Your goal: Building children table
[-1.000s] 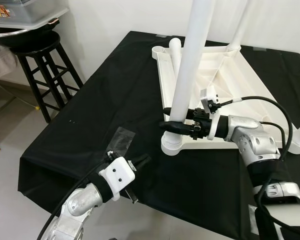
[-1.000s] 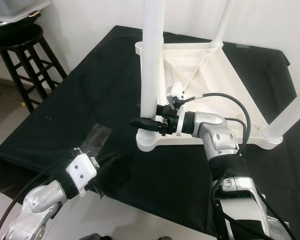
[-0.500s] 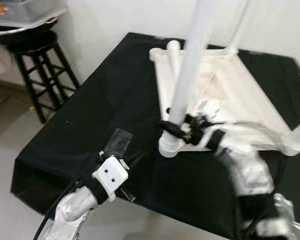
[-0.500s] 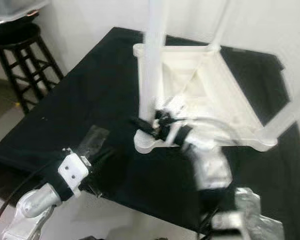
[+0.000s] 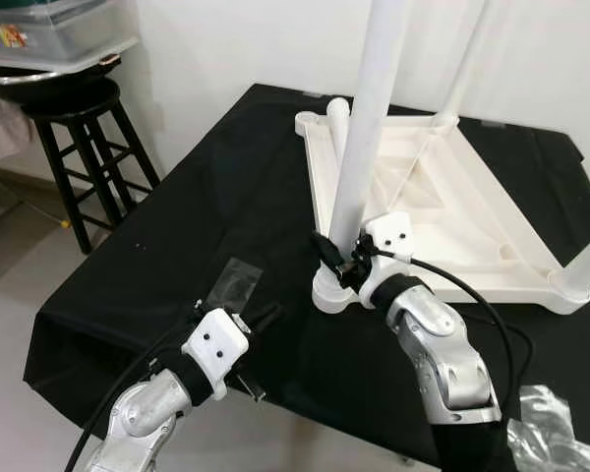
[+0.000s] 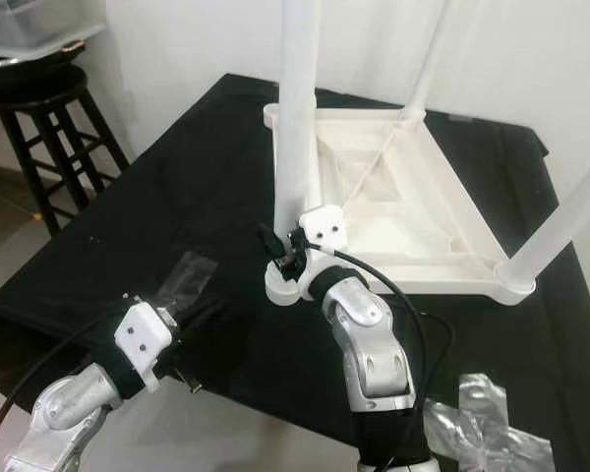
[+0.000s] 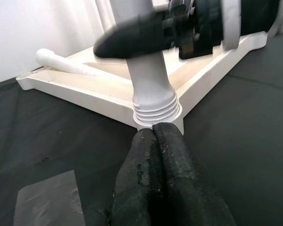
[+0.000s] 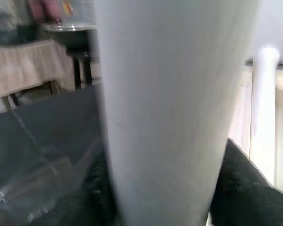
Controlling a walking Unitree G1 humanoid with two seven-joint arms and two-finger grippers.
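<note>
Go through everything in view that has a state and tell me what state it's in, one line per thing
Tabletop: upside down on the black cloth.
Near leg: upright in its corner socket, threads showing at the base.
Loose leg: lying on the upturned tabletop, not fitted.
Right gripper: shut on the near leg, low down.
Left gripper: shut, holding nothing, just short of the socket.
Clear plastic wrap: flat on the cloth.

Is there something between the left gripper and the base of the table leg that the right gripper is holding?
Nothing visible. The left gripper, fingers shut, points at the table leg base across bare black cloth.
</note>
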